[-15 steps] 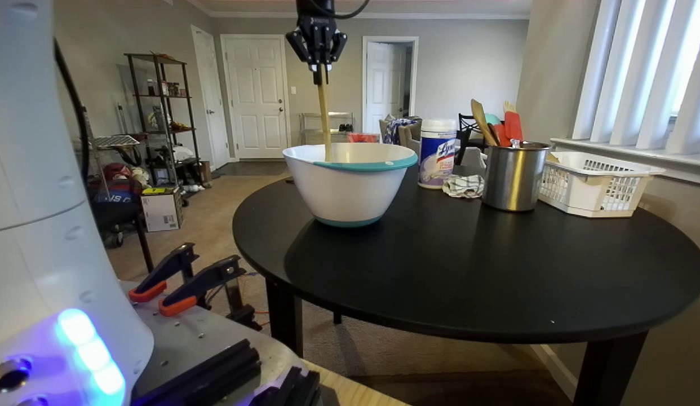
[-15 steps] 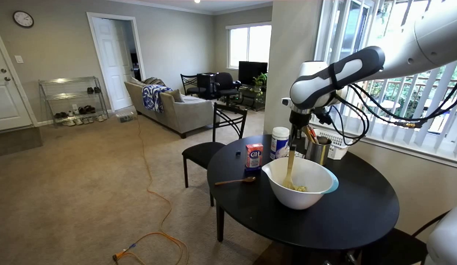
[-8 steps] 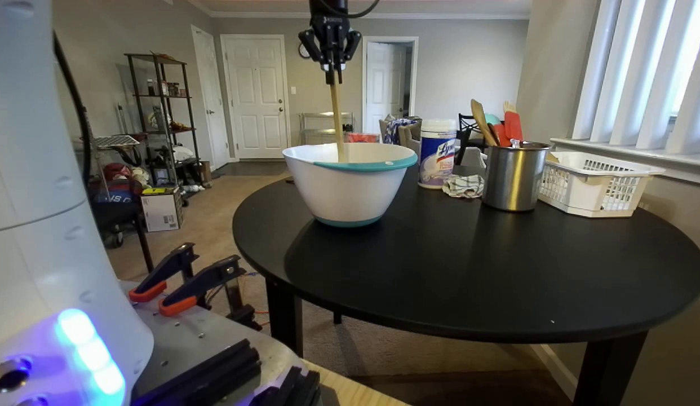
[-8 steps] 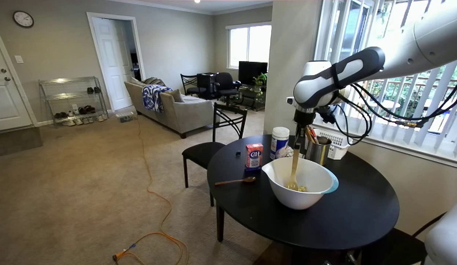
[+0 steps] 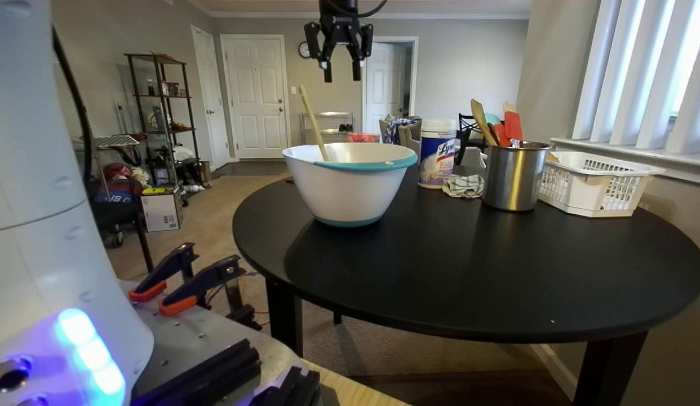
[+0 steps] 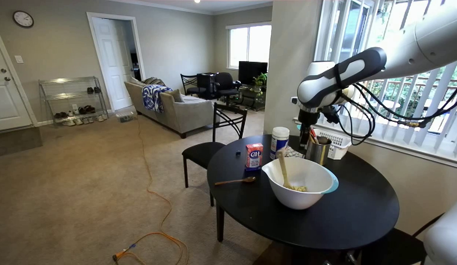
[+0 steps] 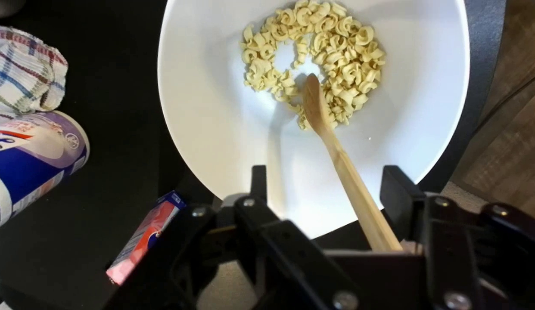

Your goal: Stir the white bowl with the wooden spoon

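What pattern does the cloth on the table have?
The cloth has coloured checks on white, clearest in the wrist view.

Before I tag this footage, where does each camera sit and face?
In an exterior view: beside the robot base, facing doors beyond the table; base and gripper show.
In an exterior view: above table height, facing the sofa; arm shows.
Wrist view: on the arm, looking into the white bowl; fingers show.
Both exterior views share white bowl and wooden spoon.

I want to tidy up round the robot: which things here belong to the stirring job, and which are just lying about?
For the stirring:
white bowl
pale wooden spoon, leaning in it
curly pasta inside
gripper, open, above

Lying about:
brown spoon
C&H box
Lysol canister
checked cloth
metal utensil cup
white basket
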Controlling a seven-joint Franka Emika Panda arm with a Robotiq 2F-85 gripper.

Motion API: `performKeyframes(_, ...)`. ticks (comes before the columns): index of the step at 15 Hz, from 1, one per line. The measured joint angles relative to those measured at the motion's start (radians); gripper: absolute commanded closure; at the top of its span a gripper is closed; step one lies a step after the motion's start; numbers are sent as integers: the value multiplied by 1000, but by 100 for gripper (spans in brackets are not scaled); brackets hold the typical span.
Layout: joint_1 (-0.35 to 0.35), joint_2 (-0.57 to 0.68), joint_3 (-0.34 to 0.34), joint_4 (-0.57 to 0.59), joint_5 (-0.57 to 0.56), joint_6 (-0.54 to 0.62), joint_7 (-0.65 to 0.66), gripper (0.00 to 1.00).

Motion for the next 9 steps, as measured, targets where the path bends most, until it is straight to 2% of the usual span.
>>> performKeyframes(2, -3, 0, -3, 0, -9, 0, 22, 0)
performKeyframes(3, -5, 1, -4, 0, -11, 0, 27, 5)
performKeyframes(4, -8, 1, -5, 0, -11, -1, 28, 0)
performKeyframes(9, -9, 3, -8, 0, -11, -1, 28, 0)
